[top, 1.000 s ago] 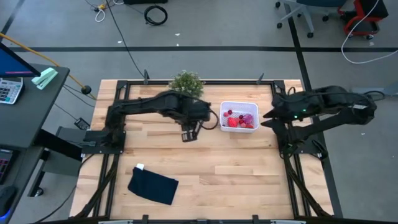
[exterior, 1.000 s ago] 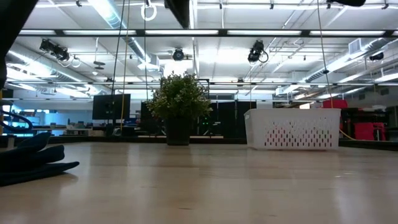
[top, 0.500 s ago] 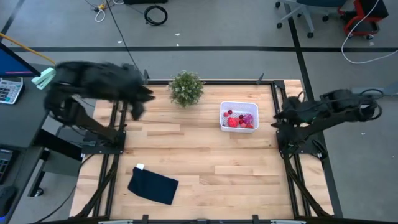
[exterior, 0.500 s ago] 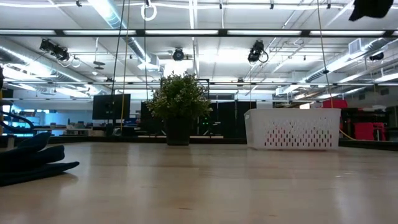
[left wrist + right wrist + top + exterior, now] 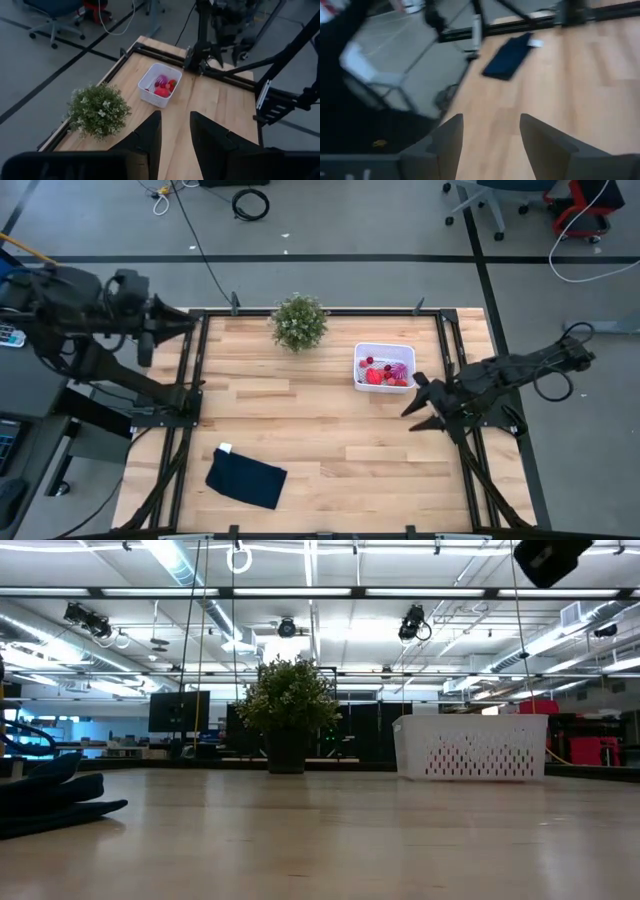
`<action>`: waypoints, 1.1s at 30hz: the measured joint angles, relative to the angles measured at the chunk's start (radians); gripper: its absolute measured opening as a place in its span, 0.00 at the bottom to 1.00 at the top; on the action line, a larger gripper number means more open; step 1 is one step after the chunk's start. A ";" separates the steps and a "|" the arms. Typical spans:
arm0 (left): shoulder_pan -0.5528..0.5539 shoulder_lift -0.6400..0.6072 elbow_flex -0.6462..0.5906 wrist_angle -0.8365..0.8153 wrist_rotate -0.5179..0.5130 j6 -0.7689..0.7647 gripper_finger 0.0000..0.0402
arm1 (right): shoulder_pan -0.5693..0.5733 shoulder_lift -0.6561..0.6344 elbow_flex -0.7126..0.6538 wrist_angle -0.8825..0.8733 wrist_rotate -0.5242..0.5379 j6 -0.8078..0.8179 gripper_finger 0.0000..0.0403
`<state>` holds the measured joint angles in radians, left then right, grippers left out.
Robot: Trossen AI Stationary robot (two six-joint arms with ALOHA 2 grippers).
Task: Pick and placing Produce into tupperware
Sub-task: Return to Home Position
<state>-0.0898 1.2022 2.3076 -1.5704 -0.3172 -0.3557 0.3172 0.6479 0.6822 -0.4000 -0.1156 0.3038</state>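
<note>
basket [image 5: 385, 347] 1 | plant [image 5: 300, 323] 1 | cloth [image 5: 246, 477] 1 | produce [image 5: 378, 375] count unclear

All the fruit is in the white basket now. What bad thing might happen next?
The right gripper hangs open over the table's right side, close to the white basket, so a wide swing might bump it. A bump could shake some fruit out onto the table. The left gripper is high over the table's back-left corner, far from the basket, so it looks like little risk.

no legible text on any surface, no labels or brands; no readable numbers
</note>
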 joint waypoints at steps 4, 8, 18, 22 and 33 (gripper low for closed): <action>0.000 -0.083 -0.099 0.001 0.000 -0.003 0.27 | -0.001 -0.018 -0.027 0.067 0.070 -0.036 0.51; 0.000 -0.229 -0.349 0.067 0.000 -0.052 0.27 | 0.000 -0.021 -0.040 0.105 0.049 -0.072 0.51; 0.000 -0.662 -1.201 0.830 0.292 0.183 0.27 | 0.000 -0.021 -0.040 0.192 0.044 -0.129 0.51; 0.000 -0.793 -1.454 1.059 0.295 0.142 0.27 | 0.000 -0.021 -0.040 0.277 0.033 -0.177 0.51; 0.001 -0.849 -1.950 1.676 0.296 0.110 0.27 | 0.041 0.108 -0.040 0.392 -0.003 -0.174 0.51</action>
<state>-0.0891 0.3528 0.3580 0.1061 -0.0212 -0.2455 0.3580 0.7557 0.6422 -0.0075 -0.1188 0.1300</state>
